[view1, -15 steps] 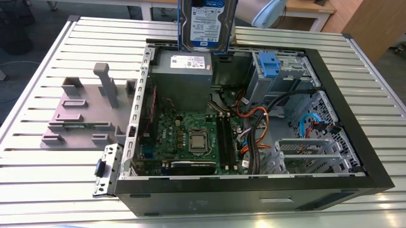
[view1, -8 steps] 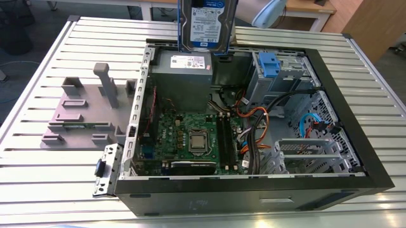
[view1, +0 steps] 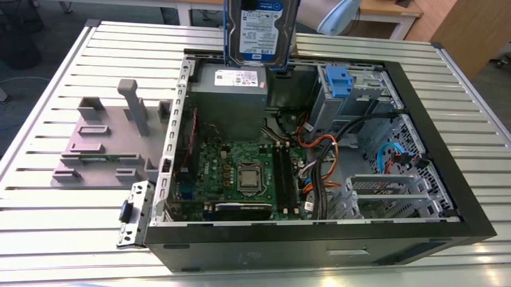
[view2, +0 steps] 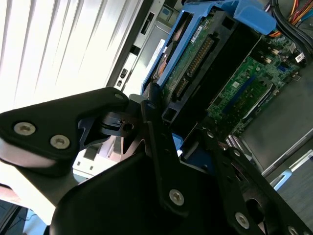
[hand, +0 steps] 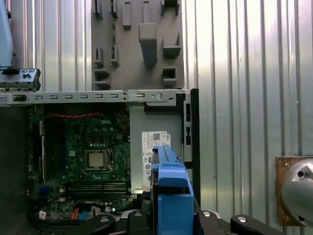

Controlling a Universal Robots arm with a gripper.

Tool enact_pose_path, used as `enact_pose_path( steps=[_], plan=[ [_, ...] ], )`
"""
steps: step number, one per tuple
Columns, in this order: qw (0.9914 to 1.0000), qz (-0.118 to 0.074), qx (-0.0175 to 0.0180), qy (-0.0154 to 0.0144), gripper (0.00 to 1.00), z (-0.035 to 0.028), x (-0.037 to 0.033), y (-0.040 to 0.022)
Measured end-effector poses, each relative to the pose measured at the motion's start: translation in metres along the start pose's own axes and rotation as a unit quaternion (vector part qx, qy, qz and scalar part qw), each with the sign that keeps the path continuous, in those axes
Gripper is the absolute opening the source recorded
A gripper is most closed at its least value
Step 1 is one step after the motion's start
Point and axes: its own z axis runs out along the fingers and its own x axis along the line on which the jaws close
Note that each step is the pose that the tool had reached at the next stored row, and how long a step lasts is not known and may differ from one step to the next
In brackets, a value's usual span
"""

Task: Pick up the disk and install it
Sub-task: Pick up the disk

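Note:
The disk (view1: 262,30), a silver-grey drive with a white-and-blue label in a blue carrier, hangs upright in the air over the back edge of the open computer case (view1: 319,245), above the grey power supply box (view1: 231,89). In the second wrist view my gripper (view2: 178,117) is shut on the disk (view2: 195,54), with black fingers (view2: 156,127) pressed against its edges and its green circuit-board side showing. In the first wrist view the disk's blue carrier (hand: 171,196) stands edge-on between the gripper's (hand: 173,221) black links, over the power supply (hand: 156,142).
A blue-tabbed drive cage (view1: 339,81) sits inside the case beside the power supply. The motherboard (view1: 239,173) and orange and black cables (view1: 319,155) cover the case floor. A grey stand (view1: 112,137) with upright posts lies on the slatted metal table (view1: 48,227) at the exterior view's left.

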Motion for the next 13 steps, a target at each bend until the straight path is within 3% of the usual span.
enact_pose_path(
  steps=[13],
  plan=[
    [1.00000,0.000,0.0000,0.0000,0.36,0.0000,0.0037,-0.0001]
  ],
)
